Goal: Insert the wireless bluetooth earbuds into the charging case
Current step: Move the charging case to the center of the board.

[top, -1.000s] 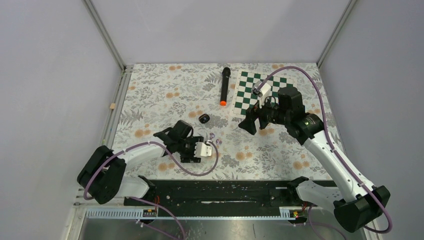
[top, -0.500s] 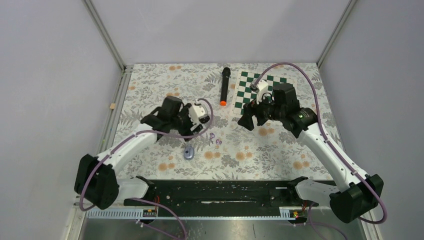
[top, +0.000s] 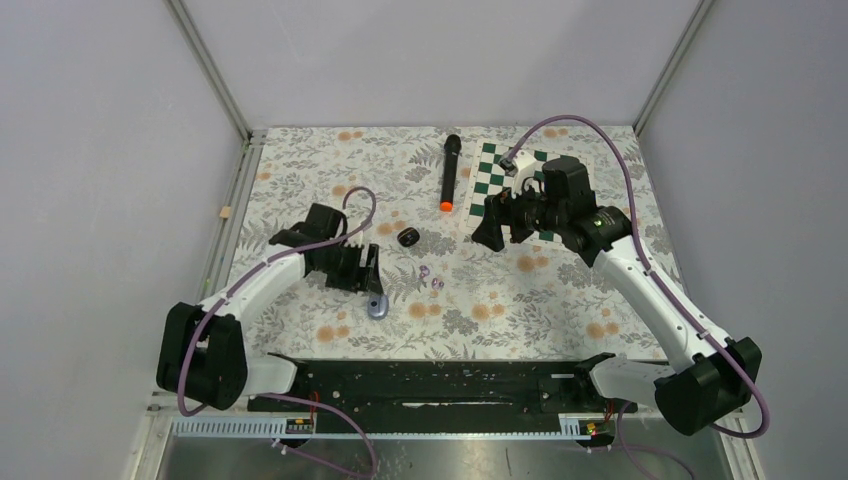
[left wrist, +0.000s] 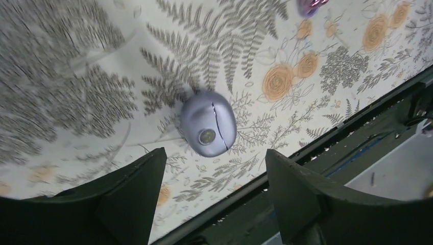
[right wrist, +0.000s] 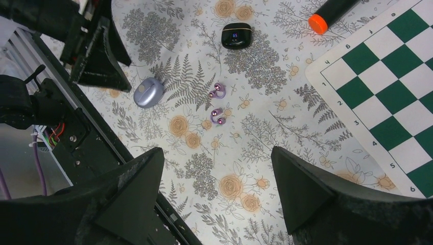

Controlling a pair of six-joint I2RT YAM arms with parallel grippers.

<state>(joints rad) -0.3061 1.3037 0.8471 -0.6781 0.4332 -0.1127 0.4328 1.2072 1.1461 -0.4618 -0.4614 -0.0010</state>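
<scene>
Two lilac earbuds [right wrist: 219, 92] lie just right of your left pincer [top: 372, 280], gaping empty over the shut lilac case [left wrist: 207, 124]; right pincer [right wrist: 217, 153], likewise gaping empty, farther.

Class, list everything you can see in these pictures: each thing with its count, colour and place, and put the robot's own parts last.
earbuds: two, lilac-purple, loose on the cloth mid-table
lilac case: one, lilac-blue, on the cloth near the front edge, left of the earbuds
black case: one, black with a lit display, beyond the earbuds
microphone: one, black with an orange end, far middle
chessboard: one, green and white, far right
tablecloth: one, white with grey leaves and orange flowers, covering the table
left end effector: one, black, open, just short of the lilac case
right end effector: one, black, open, raised by the chessboard's left edge
</scene>
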